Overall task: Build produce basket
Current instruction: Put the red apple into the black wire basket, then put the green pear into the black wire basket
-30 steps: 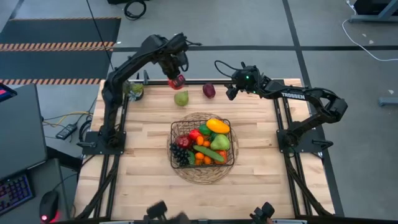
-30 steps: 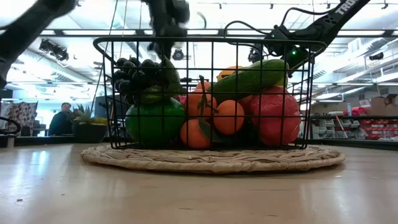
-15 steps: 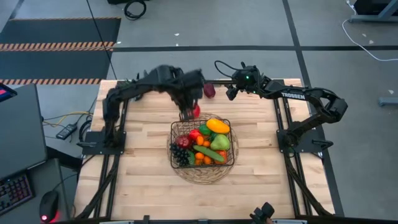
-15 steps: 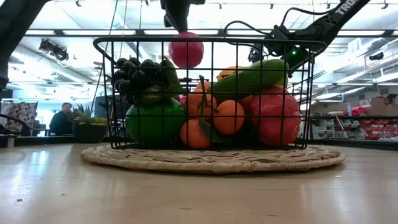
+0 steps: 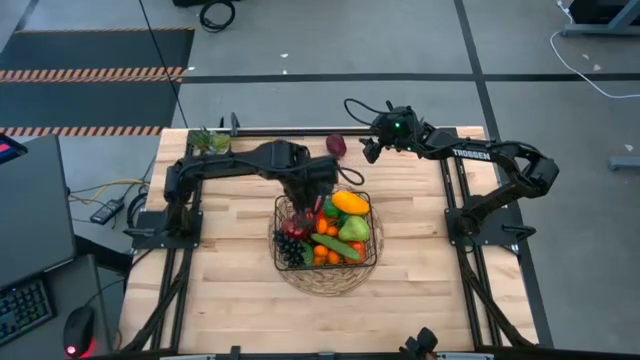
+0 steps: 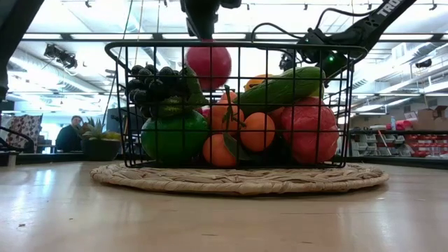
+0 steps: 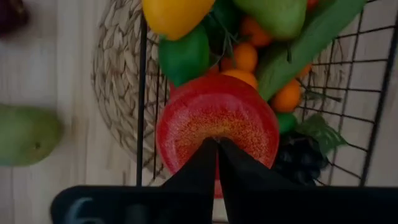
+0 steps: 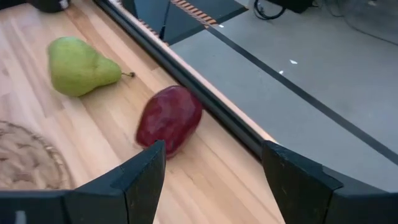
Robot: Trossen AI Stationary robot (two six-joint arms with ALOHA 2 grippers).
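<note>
Basket (image 5: 372, 232) sits mid-table on a round woven mat (image 5: 325, 283), near full. Inside, from overhead: dark grapes (image 5: 291, 248) at the 8 o'clock corner, cucumber (image 5: 336, 247) lying diagonally toward 5 o'clock, green pear (image 5: 354, 229) at 3 o'clock, yellow-orange mango (image 5: 350, 202) at 1 o'clock, small oranges (image 5: 322, 254) along the 6 o'clock side. Low view adds a big green fruit (image 6: 173, 136) under the grapes and a red one (image 6: 308, 133) on the other side, oranges between them.

Left gripper (image 5: 303, 199) hangs over the basket's 11 o'clock corner, fingers pinched nearly together on top of a red apple (image 6: 208, 64). Apple is at rim height, above the pile; looks like a stem hold, but the wrist view only shows the fingers (image 7: 205, 165) meeting over it, so can't confirm.

Right gripper (image 5: 369, 150) waits near the table's far edge at 1 o'clock from the basket, jaws apart, gripping nothing. Dark red plum (image 8: 169, 120) lies on the table just ahead of it, another green pear (image 8: 79, 66) a bit further along. Both outside the basket.

Small potted plant (image 5: 211, 142) at the table's 11 o'clock corner.
</note>
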